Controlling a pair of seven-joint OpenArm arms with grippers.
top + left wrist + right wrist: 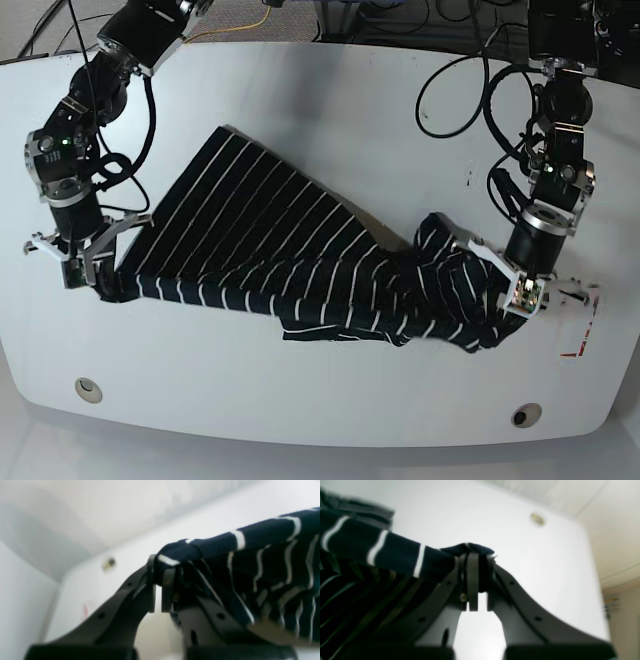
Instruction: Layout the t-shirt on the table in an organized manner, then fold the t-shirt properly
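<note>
T-shirt: bunched on counter. Left hand and right hand each clamped on an edge. Best drawn apart evenly, kept taut, then lowered flat.

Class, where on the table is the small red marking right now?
In the base view, the red marking sits near the table's front right corner, just right of the left gripper that is shut on the t-shirt.

One t-shirt; one table; two round holes in the table, one near each front corner; two arms, each ending in one set of jaws.
</note>
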